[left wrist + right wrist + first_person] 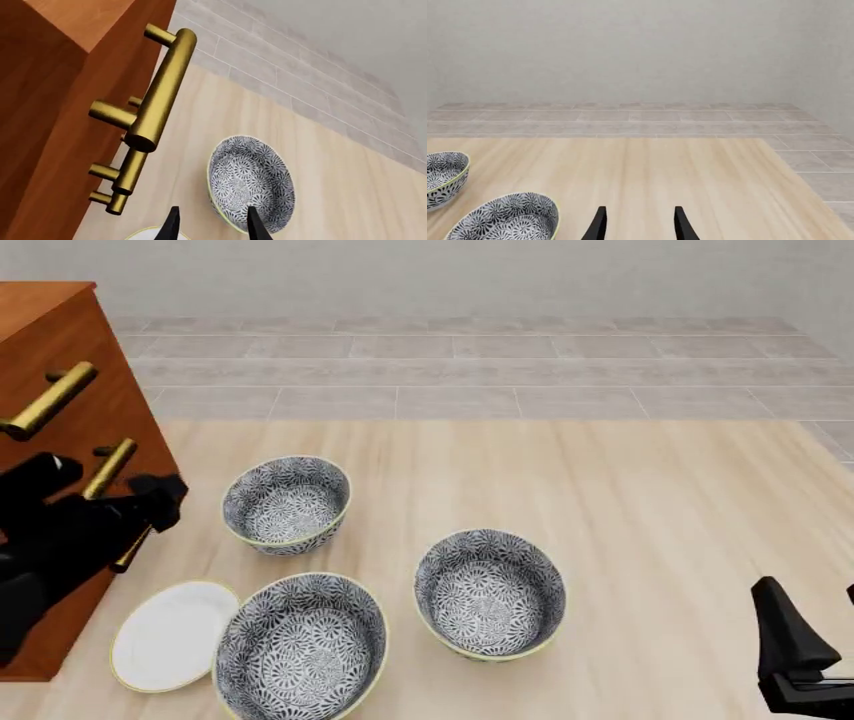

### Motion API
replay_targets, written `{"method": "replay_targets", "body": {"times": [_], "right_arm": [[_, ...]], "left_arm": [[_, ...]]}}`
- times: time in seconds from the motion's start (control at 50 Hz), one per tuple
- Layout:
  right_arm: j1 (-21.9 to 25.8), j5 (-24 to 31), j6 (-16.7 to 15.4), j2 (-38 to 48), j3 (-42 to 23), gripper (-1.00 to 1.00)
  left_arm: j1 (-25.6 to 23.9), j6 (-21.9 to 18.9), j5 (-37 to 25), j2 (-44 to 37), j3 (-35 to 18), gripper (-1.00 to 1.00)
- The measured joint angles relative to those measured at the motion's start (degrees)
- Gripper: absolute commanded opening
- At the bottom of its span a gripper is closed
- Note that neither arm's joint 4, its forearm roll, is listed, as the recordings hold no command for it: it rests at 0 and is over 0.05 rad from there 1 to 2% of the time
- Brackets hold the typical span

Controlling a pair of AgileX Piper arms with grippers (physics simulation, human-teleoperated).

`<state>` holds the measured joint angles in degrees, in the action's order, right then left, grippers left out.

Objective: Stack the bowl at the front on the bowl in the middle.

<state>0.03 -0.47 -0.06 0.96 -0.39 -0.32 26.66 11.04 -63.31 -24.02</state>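
In the front view, the bowl at the front (300,648) is a floral black-and-white bowl with a pale yellow rim, standing near the table's front edge. The matching bowl in the middle (490,592) sits to its right and a little farther back, and also shows in the right wrist view (507,217). My left gripper (163,502) hangs beside the cabinet, left of all the bowls. It is open (213,227) and holds nothing. My right gripper (807,602) is at the front right, far from the bowls. It is also open and empty (640,227).
A third alike bowl (284,505) stands at the back left, probably the bowl (250,182) in the left wrist view. A flat white plate (174,635) lies left of the front bowl. A wooden cabinet (60,360) with brass handles (160,90) fills the left side.
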Motion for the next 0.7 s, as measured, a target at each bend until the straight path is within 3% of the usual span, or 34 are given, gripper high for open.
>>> {"method": "replay_targets", "body": {"times": [0.7], "right_arm": [[0.0,0.0,0.0,0.0,0.0,1.0]], "left_arm": [[-2.33,-0.99,5.61,-12.74,-2.79,1.0]]}}
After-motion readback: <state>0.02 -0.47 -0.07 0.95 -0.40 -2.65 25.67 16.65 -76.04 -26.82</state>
